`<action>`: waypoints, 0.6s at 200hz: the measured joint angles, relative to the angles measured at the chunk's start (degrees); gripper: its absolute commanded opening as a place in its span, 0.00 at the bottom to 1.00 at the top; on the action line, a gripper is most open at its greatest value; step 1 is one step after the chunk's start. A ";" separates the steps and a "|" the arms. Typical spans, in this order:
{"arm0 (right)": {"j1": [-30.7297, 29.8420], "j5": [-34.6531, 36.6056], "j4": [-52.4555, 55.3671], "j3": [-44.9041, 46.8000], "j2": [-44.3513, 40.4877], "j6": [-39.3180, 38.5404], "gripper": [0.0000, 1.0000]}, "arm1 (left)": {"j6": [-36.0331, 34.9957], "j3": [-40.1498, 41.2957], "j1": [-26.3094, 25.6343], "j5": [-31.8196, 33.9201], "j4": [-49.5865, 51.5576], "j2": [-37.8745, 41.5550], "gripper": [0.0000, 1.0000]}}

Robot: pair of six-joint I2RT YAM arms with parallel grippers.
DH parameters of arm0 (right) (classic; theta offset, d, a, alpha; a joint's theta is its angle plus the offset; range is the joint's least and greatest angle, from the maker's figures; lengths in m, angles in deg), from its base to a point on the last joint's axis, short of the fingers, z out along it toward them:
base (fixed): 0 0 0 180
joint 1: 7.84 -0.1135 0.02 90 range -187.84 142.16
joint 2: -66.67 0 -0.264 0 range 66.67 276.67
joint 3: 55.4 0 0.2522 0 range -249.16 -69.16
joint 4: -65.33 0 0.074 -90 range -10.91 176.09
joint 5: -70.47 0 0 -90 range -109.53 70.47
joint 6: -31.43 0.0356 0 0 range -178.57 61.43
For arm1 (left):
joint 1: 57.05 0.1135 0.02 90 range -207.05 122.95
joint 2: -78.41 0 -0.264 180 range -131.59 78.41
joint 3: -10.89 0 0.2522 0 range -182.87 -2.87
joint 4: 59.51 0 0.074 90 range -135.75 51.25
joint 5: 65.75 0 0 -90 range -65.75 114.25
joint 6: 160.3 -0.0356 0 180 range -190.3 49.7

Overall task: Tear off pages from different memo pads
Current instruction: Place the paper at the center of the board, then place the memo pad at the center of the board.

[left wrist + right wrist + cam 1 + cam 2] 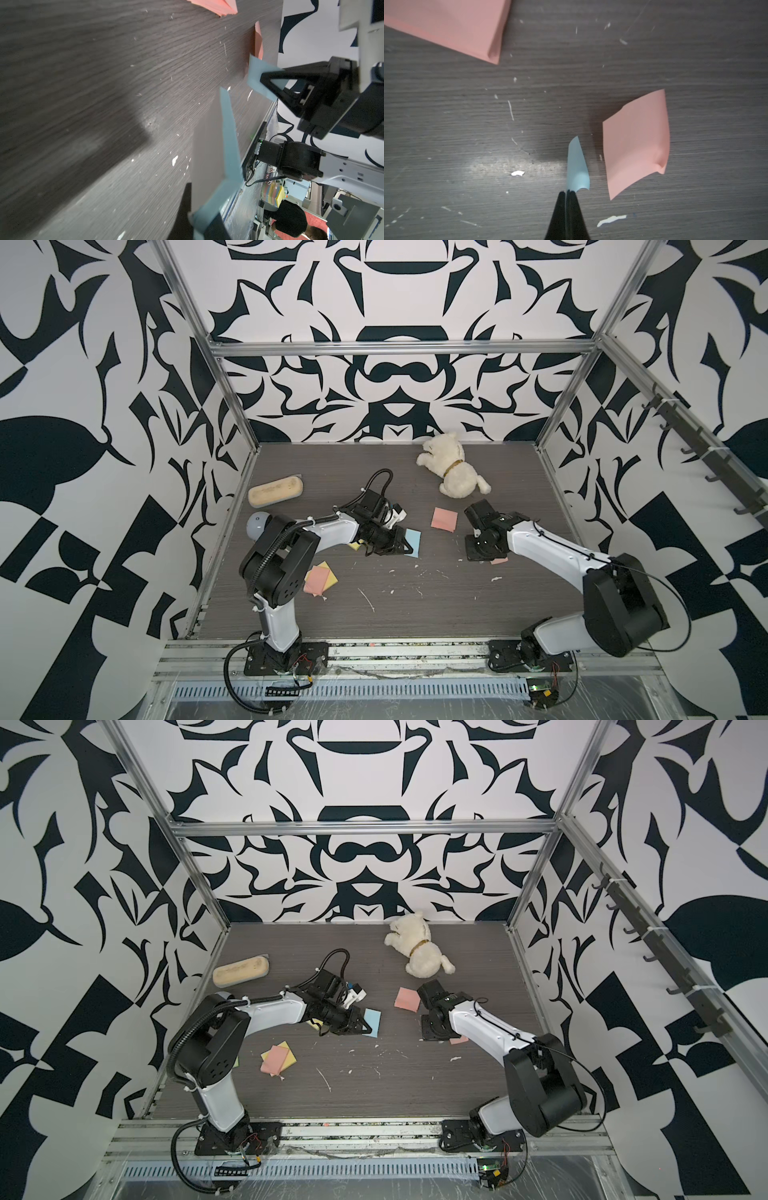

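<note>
My left gripper (pixel 200 218) is shut on the edge of the blue memo pad (pixel 226 133), seen mid-table in both top views (pixel 414 540) (pixel 372 1021). My right gripper (pixel 566 192) is shut on a curled blue page (pixel 576 166), clear of that pad and just above the table (pixel 484 549). Beside it a loose pink page (pixel 635 143) lies on the wood. The pink memo pad (pixel 444 518) (pixel 446 27) sits just behind. A yellow pad (pixel 355 546) peeks out under my left wrist.
A pink sheet on yellow paper (pixel 320 578) lies at the front left. A white plush dog (pixel 453 468) lies at the back, a tan oblong case (pixel 275 489) at the back left, and a grey ball (pixel 257 524) behind my left arm. White scraps dot the table.
</note>
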 measured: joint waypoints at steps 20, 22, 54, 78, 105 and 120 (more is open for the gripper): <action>0.00 -1.40 -0.07 0.68 2.01 0.83 0.24 | 0.66 -1.25 0.26 0.42 0.39 -0.22 0.00; 0.00 -1.57 -0.07 0.70 2.19 0.70 0.27 | 0.68 -1.42 0.31 0.48 0.44 -0.22 0.00; 0.00 -6.91 -1.60 0.72 2.34 0.81 0.53 | 0.39 -4.68 1.64 0.46 1.31 -1.44 0.00; 0.02 -11.21 -1.79 0.48 0.96 0.31 0.59 | -0.61 -9.44 4.22 -0.20 3.37 -5.03 0.00; 0.35 -12.02 0.13 -1.97 -3.23 0.04 0.60 | -2.95 -19.15 6.49 -1.07 6.88 -13.33 0.00; 0.57 -11.23 1.33 -3.89 -5.51 -0.17 0.60 | -4.72 -25.05 7.13 -2.21 9.29 -18.82 0.00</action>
